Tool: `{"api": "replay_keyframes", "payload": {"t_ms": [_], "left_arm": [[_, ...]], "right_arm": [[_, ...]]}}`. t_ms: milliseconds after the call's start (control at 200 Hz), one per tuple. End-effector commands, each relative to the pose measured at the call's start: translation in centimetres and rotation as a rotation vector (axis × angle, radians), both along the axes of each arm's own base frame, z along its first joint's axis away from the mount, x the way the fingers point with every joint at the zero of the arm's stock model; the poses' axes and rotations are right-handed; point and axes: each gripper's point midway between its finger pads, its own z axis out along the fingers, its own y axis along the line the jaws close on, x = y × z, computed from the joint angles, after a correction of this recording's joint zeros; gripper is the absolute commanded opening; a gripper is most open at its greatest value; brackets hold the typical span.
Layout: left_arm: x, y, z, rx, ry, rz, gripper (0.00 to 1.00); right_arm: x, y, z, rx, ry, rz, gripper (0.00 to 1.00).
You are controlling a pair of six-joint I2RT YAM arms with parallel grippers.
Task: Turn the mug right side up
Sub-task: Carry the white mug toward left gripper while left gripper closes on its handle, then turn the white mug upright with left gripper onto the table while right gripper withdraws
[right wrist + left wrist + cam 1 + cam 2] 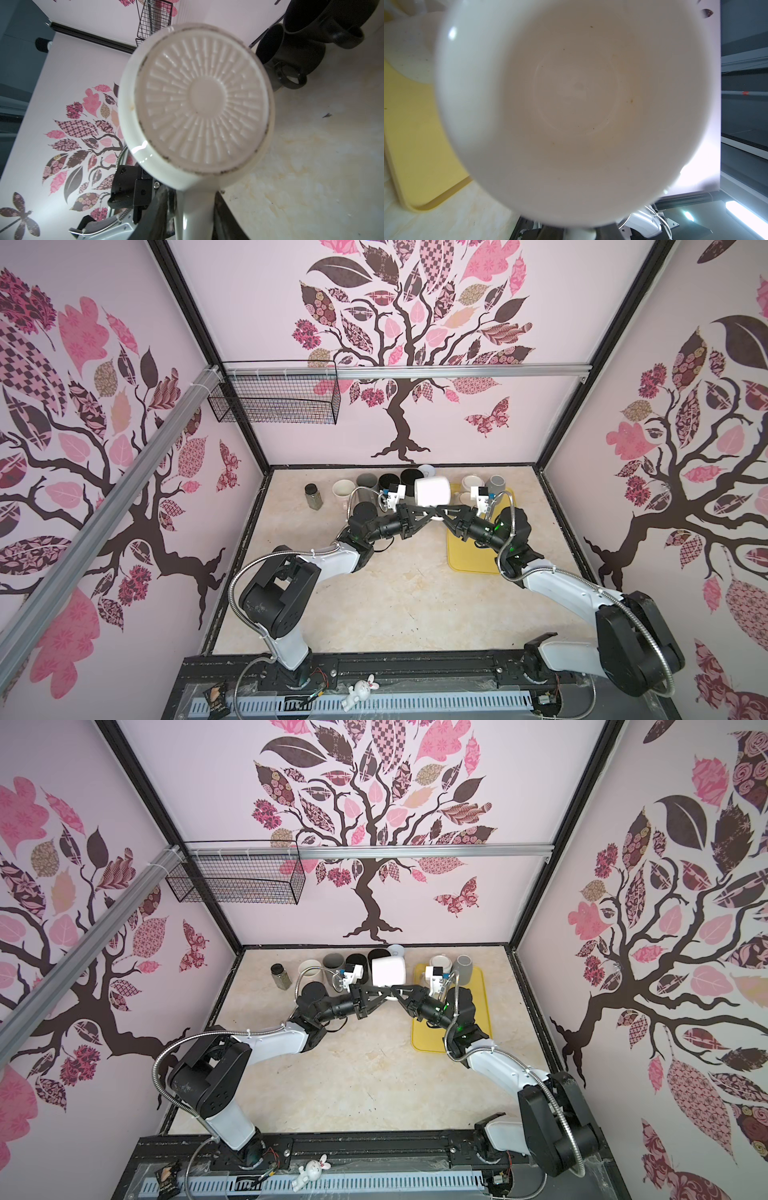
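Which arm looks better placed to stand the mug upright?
Left, probably: the left gripper holds the mug by its handle, mouth toward it; the right gripper, also at the handle, faces the base.

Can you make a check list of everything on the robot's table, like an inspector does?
Surface: marble-look table, a few dark specks.
Job's things: white mug up in the air, on its side, handle pointing down, mouth towards the left arm.
Clutter: row of mugs by the back wall, a jar, a yellow tray with three more mugs at its far end.
Grippers: left gripper and right gripper meet at the mug's handle; which one bears it I cannot tell.
Cables: metal hoses loop along both arms.
Surroundings: tree-patterned walls, wire basket on a rail, toy rabbit at the front.
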Motion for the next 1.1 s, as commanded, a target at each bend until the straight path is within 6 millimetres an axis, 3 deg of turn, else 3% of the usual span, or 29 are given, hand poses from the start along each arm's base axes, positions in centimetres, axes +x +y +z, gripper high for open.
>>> {"api": "replay_keyframes", "payload": {"t_ms": [0, 300, 595, 870, 1095], "left_arm": [[-0.4, 0.8, -0.4, 0.061, -0.069, 0.021, 0.00], [0.3, 0.9, -5.9, 0.186, -0.006, 0.033, 0.00], [1.0, 2.1, -10.2, 0.260, 0.054, 0.064, 0.00], [1.5, 4.0, -12.4, 0.393, 0.032, 0.092, 0.00], [2.2, 9.6, -14.1, 0.678, -0.027, 0.149, 0.00]], "right_arm": [[0.1, 0.4, -1.2, -0.064, -0.017, 0.021, 0.40], [0.2, 0.0, -6.8, -0.209, 0.055, 0.013, 0.49], [-0.2, -0.9, -10.4, -0.332, 0.088, 0.001, 0.56], [-0.5, -1.3, -11.1, -0.410, 0.080, 0.008, 0.58], [-0.4, -2.1, -9.4, -0.489, 0.015, -0.013, 0.60]]}}
